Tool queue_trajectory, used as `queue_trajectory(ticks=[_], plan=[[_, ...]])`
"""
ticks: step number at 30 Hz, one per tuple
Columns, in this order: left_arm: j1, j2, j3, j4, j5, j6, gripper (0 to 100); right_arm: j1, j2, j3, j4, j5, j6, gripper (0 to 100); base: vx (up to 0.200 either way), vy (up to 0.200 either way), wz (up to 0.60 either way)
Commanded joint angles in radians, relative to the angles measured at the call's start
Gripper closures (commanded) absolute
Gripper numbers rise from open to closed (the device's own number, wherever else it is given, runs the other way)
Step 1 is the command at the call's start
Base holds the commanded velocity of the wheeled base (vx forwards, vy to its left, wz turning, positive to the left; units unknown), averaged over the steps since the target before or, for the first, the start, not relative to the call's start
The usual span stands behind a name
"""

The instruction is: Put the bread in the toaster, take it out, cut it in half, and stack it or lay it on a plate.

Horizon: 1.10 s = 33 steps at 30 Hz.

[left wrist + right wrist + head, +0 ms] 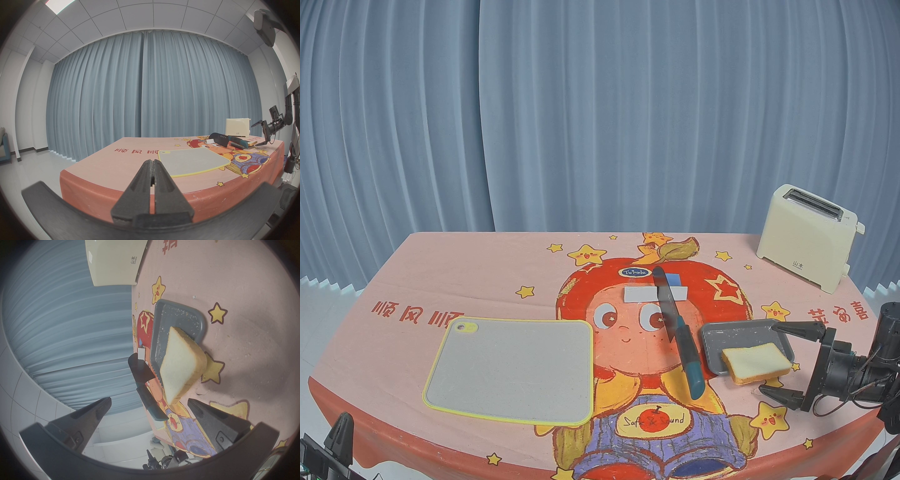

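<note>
A slice of white bread [755,362] lies over the near right corner of a grey tray [731,334], partly hanging off it. My right gripper [770,357] is open just to the bread's right, one finger on each side of it, low over the table. The right wrist view has the bread [181,365] ahead of the open right gripper [149,400], leaning on the tray [178,315]. A cream toaster [809,236] stands at the far right. My left gripper [153,178] is shut and holds nothing, off the table's near left corner.
A dark-bladed knife with a teal handle [678,328] rests on the cloth left of the tray. A grey cutting board with a yellow rim [512,369] lies at the front left. A small white and blue card [656,292] sits under the knife tip.
</note>
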Motion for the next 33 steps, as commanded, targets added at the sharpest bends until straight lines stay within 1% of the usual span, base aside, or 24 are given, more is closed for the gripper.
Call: queue_trajectory(ticks=[1, 6, 16, 25, 33], plan=[[0.000, -0.008, 0.018, 0.000, 0.000, 0.000, 100, -0.007, 0.028, 0.001, -0.014, 0.000, -0.001, 0, 0.000, 0.000, 0.00], [0.000, -0.008, 0.018, 0.000, 0.000, 0.000, 100, -0.005, 0.036, 0.012, -0.049, -0.001, -0.001, 0, 0.000, 0.000, 0.00], [0.000, -0.008, 0.018, 0.000, 0.000, 0.000, 100, -0.007, 0.055, 0.006, -0.051, -0.001, -0.003, 0, 0.000, 0.000, 0.00], [0.000, -0.008, 0.018, 0.000, 0.000, 0.000, 100, -0.039, 0.078, 0.000, -0.053, -0.001, -0.008, 0, 0.000, 0.000, 0.00], [0.000, -0.009, 0.018, -0.001, 0.000, 0.000, 100, -0.042, 0.078, -0.002, -0.053, -0.001, -0.009, 0, 0.000, 0.000, 0.00]])
